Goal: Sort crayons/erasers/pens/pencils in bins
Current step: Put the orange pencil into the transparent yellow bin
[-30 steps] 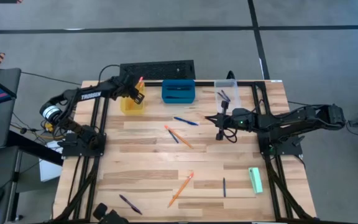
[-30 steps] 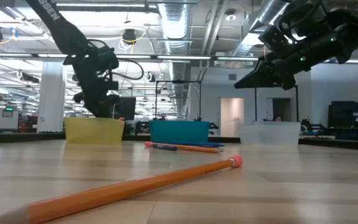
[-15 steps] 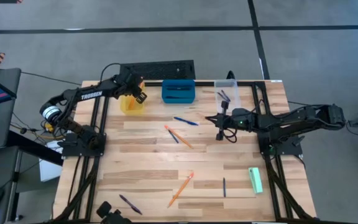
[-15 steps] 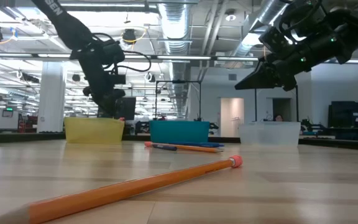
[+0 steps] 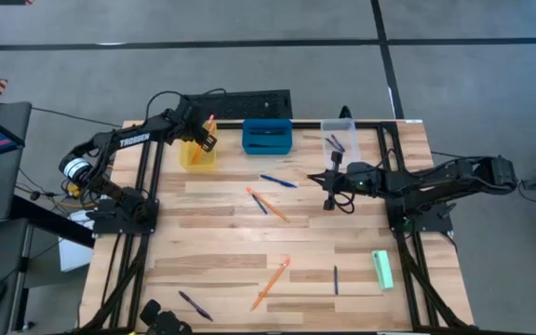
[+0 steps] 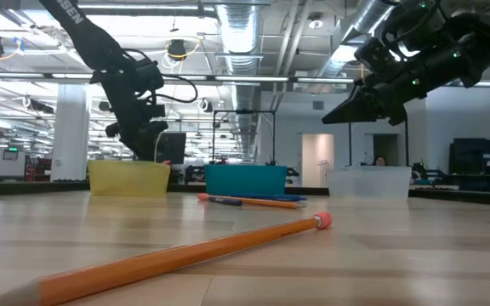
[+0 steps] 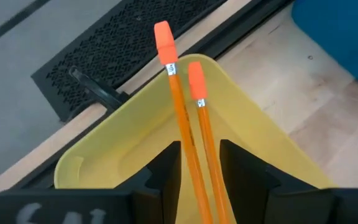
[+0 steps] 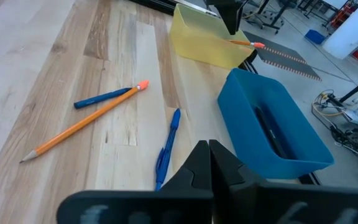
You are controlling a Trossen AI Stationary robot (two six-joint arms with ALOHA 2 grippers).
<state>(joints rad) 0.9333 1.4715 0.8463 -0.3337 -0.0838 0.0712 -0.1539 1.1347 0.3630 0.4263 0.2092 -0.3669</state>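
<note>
- Left end effector (image 7: 194,168) is hovering over the yellow bin (image 5: 196,154), fingers spread around two pencils (image 7: 182,118).
- Right end effector (image 8: 209,163) is hanging pressed together above the tabletop (image 5: 221,244).

One marking is legible. The left arm (image 5: 128,141) carries the brand name "TROSSEN" in white capital letters along its dark upper link, readable in the high view. In the low view, the same arm (image 6: 83,25) shows only the end of that lettering, cut off at the picture's edge. No other text, number, label or sign can be read.
</note>
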